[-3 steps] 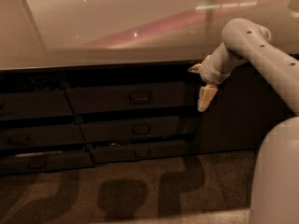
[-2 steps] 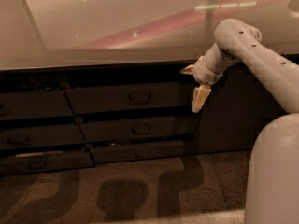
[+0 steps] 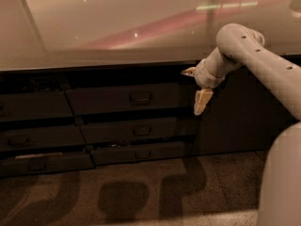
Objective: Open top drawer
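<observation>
The gripper [image 3: 195, 89] hides the right end of the top drawer [image 3: 117, 99]; its arm [image 3: 265, 65] is cropped at right.

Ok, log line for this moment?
phase: pre-grasp | two-finger gripper: open, by right end of wide dark grey top drawer front, off its loop handle | drawer: looks shut

Glossy, smooth worktop [image 3: 117, 27]; matt dark top drawer [image 3: 103, 100] front; the tool [image 3: 195, 88], smooth cream plastic, hangs beneath the worktop's front edge.

There was one end effector [image 3: 193, 91], and left of it six drawer fronts [image 3: 113, 132] in two stacks of three, the top drawer [image 3: 101, 100] among them.
</observation>
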Action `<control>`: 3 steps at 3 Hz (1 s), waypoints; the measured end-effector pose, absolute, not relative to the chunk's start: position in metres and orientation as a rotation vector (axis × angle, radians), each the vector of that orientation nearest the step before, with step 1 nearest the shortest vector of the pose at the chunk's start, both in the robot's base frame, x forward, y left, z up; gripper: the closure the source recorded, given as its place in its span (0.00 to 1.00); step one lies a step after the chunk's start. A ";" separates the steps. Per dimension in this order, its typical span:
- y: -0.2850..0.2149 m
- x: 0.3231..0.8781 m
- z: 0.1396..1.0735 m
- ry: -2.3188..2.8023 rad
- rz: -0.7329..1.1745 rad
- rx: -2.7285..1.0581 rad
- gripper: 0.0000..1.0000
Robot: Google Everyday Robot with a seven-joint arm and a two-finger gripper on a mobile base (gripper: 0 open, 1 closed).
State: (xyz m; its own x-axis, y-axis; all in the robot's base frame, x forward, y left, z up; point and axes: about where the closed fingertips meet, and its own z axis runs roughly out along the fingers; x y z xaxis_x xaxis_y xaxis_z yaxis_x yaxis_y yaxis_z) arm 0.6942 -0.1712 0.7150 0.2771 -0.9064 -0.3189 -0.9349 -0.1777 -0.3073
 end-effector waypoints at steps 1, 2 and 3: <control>-0.173 0.691 0.710 1.558 0.044 -2.118 0.00; -0.173 0.691 0.710 1.558 0.044 -2.118 0.00; -0.172 0.698 0.707 1.583 0.047 -2.130 0.00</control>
State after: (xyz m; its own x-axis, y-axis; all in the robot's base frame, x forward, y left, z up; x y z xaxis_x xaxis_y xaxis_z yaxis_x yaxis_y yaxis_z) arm 0.6975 -0.1717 0.7070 0.3294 -0.8932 -0.3060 -0.9098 -0.2136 -0.3558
